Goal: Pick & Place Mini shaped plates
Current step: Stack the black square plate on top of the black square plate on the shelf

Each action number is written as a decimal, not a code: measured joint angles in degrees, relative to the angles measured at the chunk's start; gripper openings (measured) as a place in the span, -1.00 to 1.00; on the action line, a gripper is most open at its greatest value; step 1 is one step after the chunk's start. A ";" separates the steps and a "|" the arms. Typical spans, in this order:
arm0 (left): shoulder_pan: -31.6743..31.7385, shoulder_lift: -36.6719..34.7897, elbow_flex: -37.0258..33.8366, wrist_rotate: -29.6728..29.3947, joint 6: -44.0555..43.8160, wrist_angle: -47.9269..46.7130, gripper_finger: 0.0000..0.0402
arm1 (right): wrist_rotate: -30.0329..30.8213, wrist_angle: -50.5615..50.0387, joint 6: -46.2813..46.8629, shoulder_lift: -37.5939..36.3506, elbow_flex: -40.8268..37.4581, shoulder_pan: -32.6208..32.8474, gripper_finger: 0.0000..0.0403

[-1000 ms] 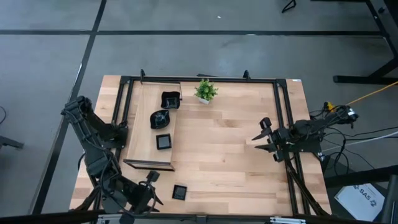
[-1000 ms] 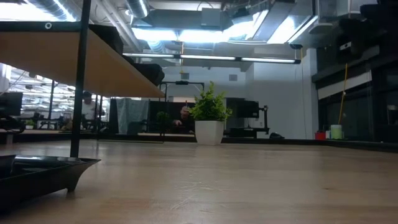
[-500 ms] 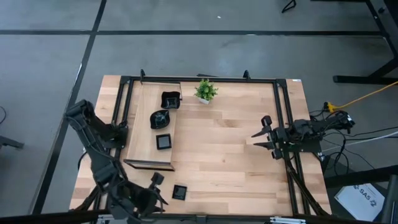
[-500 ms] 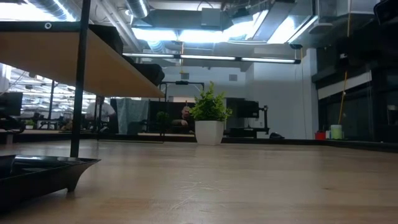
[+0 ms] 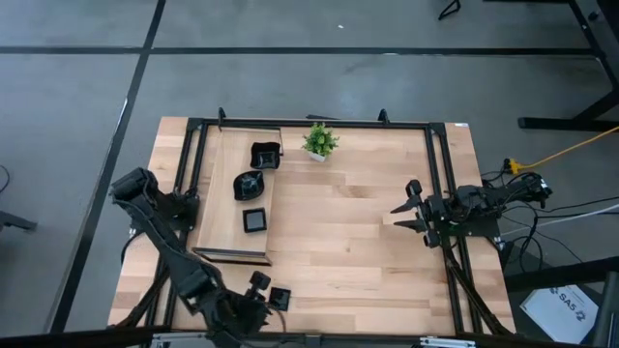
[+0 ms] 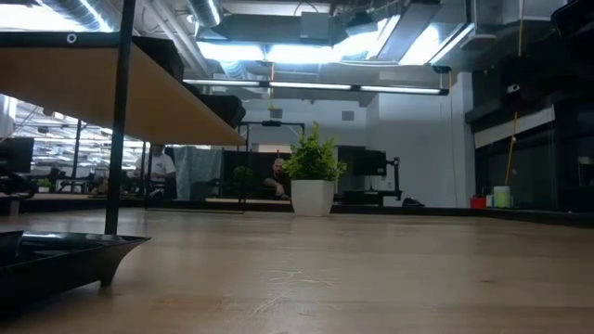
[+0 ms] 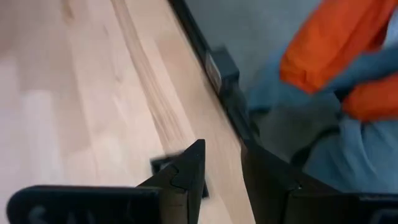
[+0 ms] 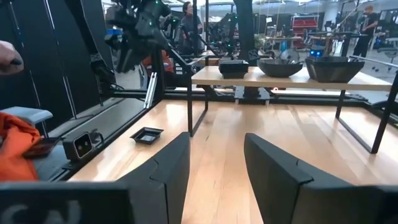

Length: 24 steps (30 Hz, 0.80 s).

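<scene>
One small square black plate (image 5: 281, 298) lies flat on the table near its near edge; it also shows as the plate (image 8: 147, 134) and, at table height, as the plate (image 6: 65, 255). Three more black plates (image 5: 253, 184) sit on a raised wooden shelf (image 5: 224, 208) at the table's left. My left gripper (image 5: 261, 289) is open and hovers just left of the square plate, whose edge (image 7: 163, 164) shows beside one finger; I cannot tell if they touch. My right gripper (image 5: 404, 208) waits open at the table's right.
A small green potted plant (image 5: 319, 141) stands at the far edge, right of the shelf. A black metal frame (image 5: 440, 155) runs around the table. Orange and blue cloth (image 7: 348, 56) shows beyond the near edge. Bare wood (image 5: 338, 242) lies between the shelf and my right arm.
My left arm has swung along the near edge toward the table's right, bringing its gripper up beside the square plate on the table. The plate has stayed where it was.
</scene>
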 joint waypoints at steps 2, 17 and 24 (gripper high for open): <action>1.11 1.32 0.00 2.65 0.03 -1.03 -0.51 | 0.02 0.02 -0.15 0.00 0.00 0.02 -0.24; 5.05 9.20 2.34 3.91 2.61 -11.33 -0.52 | 0.02 0.02 -0.22 0.00 0.00 0.02 -0.24; 3.58 13.43 2.36 3.62 2.45 -10.98 -0.52 | 0.01 0.02 -0.12 0.00 0.00 0.02 -0.24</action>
